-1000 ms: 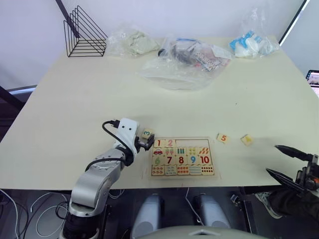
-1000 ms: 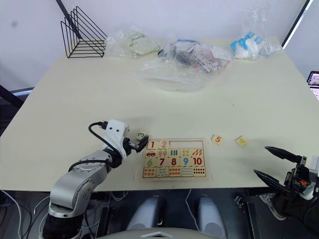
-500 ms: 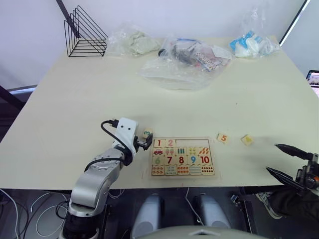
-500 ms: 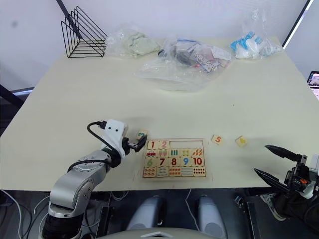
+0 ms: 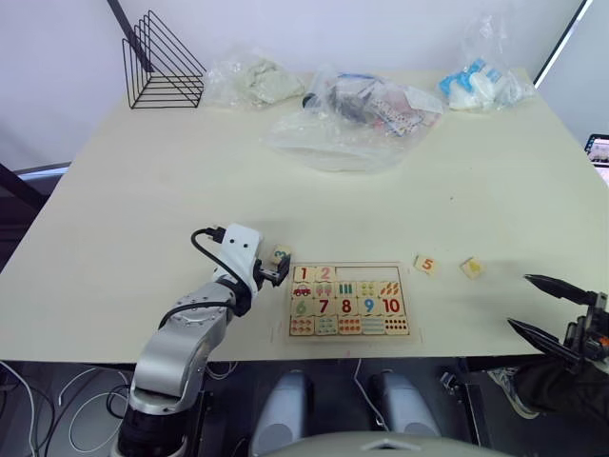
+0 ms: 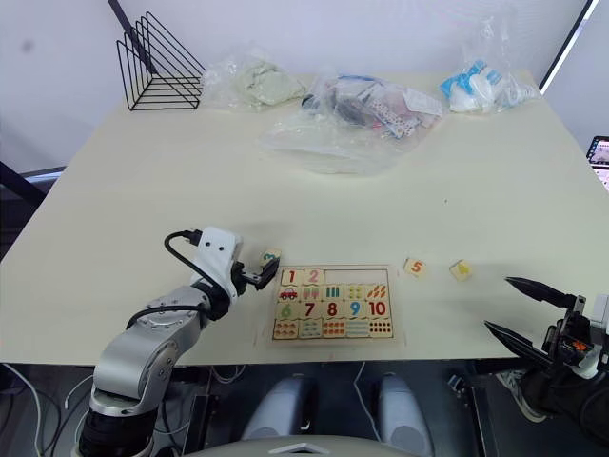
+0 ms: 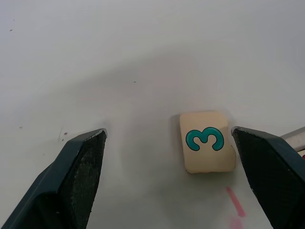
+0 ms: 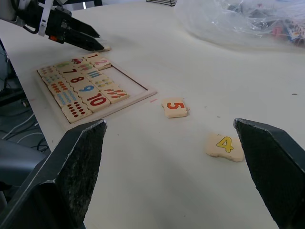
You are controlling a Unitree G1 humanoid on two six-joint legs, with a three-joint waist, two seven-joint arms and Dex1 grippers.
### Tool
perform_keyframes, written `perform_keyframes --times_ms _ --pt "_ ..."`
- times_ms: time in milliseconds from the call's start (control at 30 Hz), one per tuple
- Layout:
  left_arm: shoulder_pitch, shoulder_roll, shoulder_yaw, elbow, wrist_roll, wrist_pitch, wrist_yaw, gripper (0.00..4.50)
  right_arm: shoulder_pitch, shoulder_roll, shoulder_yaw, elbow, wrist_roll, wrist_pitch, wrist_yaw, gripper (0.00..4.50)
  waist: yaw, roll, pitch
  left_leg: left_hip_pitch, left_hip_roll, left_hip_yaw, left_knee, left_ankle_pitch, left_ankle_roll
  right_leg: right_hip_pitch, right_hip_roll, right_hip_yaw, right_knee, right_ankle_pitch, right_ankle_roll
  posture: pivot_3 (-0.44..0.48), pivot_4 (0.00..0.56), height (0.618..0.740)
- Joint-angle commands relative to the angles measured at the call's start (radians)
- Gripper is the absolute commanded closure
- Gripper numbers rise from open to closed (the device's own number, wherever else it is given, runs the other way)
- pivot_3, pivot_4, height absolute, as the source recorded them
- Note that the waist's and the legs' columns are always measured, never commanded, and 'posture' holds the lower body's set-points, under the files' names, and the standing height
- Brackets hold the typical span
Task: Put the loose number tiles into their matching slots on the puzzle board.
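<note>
Left wrist view: small square pale-wood tile printed with a teal 3 (image 7: 208,148) lies flat on the table.
Left gripper (image 7: 169,186): fingers spread wide apart; tile at 4 o'clock between them, just beside one finger.

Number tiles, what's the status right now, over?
Left gripper open around the 3 tile, tile flat on table. Right gripper open, idle. 5 tile and 4 tile loose beside puzzle board. Nothing blocking.
</note>
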State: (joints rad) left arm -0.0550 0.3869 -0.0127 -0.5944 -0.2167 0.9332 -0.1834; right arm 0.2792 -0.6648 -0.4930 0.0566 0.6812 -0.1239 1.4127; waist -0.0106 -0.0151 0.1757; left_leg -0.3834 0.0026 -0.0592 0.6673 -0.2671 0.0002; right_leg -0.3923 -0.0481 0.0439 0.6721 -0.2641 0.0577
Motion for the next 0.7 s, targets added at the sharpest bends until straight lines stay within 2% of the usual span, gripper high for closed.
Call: perform_keyframes --times_ms 33,700 --pt "-0.006 0.004 0.013 -0.004 0.007 -0.022 -0.01 0.04 0.001 -0.01 -0.034 -0.026 0.02 -0.005 0.002 0.0 0.0 0.0 0.0 0.0 0.0 0.0 0.0 0.0 0.0 0.0 0.0 0.0 0.0 0.0 0.0 0.0 0.15 0.74" --pt "-0.011 0.02 0.023 0.019 0.002 -0.036 -0.061 0.04 0.016 -0.002 -0.035 -0.037 0.021 -0.008 -0.004 0.0 0.0 0.0 0.0 0.0 0.0 0.0 0.0 0.0 0.0 0.0 0.0 0.0 0.0 0.0 0.0 0.0 0.15 0.74"
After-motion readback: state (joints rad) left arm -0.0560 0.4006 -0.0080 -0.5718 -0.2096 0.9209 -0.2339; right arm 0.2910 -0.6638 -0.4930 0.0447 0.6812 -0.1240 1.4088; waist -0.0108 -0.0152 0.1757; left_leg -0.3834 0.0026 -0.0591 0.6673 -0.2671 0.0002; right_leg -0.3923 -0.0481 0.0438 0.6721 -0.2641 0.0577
